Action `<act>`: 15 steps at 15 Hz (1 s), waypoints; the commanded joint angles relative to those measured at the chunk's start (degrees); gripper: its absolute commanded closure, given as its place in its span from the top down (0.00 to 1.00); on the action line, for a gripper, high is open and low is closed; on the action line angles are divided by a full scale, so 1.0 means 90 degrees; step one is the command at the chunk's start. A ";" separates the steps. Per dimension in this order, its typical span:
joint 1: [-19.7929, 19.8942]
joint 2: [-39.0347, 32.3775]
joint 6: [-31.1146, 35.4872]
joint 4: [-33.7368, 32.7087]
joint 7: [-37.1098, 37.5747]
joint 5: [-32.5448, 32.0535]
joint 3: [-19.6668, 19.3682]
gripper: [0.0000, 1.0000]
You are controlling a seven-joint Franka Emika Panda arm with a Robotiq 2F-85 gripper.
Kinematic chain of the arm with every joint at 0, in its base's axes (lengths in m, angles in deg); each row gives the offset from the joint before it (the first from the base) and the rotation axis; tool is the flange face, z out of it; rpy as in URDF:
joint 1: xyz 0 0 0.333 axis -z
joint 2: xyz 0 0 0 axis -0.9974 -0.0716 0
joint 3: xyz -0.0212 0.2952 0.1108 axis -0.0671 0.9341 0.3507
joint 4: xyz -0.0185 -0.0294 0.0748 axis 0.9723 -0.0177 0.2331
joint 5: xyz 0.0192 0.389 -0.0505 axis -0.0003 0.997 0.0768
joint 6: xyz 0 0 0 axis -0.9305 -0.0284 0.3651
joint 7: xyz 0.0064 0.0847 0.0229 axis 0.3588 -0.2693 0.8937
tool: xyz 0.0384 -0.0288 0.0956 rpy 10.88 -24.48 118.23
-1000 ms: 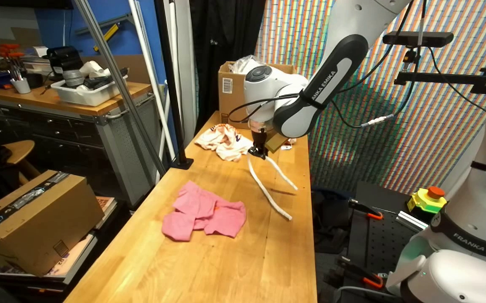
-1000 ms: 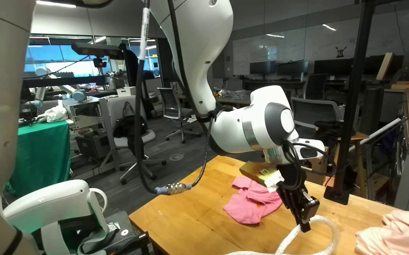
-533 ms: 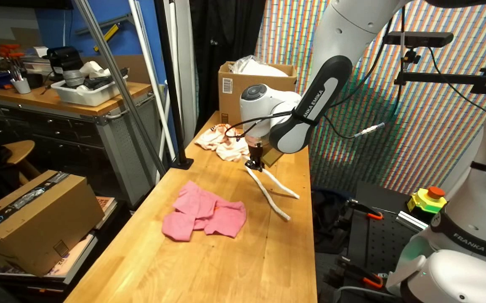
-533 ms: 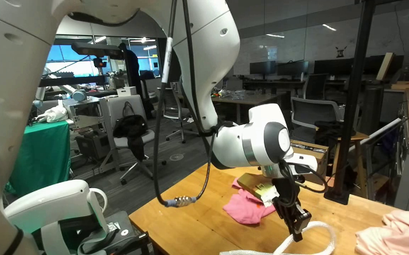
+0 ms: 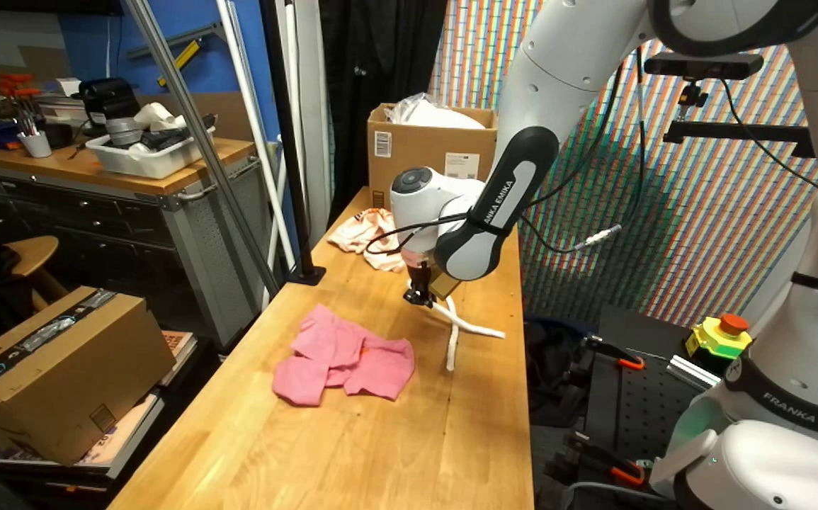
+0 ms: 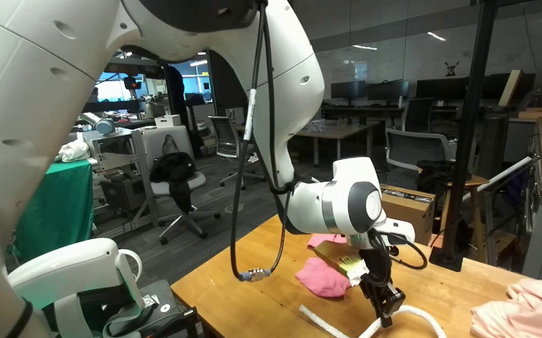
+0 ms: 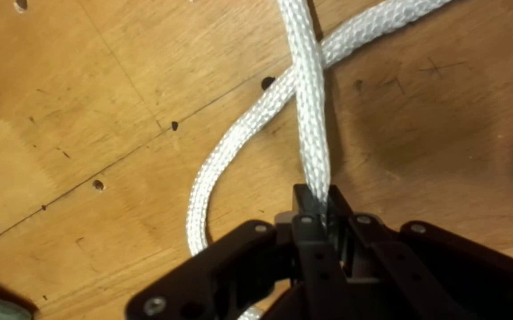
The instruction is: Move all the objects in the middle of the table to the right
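Note:
A white braided rope (image 5: 476,330) shows in both exterior views (image 6: 321,322) and the wrist view (image 7: 311,106). My gripper (image 5: 419,300) is shut on it, low over the wooden table (image 5: 380,453); it also shows in an exterior view (image 6: 386,321) and in the wrist view (image 7: 320,200). The rope's two ends cross on the table, and a loop bends around beside the fingers. A crumpled pink cloth (image 5: 352,361) lies nearer on the table, partly hidden by the arm in an exterior view (image 6: 323,279). A peach cloth (image 5: 366,230) lies further back, also partly behind the arm.
An open cardboard box (image 5: 393,166) stands at the table's far end. A black post (image 5: 307,275) stands at the table's edge, also in an exterior view (image 6: 446,258). A small yellowish block (image 6: 339,256) is fixed by the gripper. A cable hangs from the arm.
My gripper has moved lower and toward the pink cloth, still holding the rope. The rope's ends, earlier hanging apart, now cross on the table. Both cloths have not moved.

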 commanded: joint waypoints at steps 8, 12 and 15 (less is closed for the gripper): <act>-0.0160 -0.0378 -0.0222 -0.0795 -0.1313 0.0675 -0.0300 0.43; -0.0065 -0.0088 -0.0647 -0.0794 -0.2010 0.0671 -0.0205 0.73; 0.0313 0.0566 -0.1453 -0.0580 -0.3288 0.0879 0.0291 0.97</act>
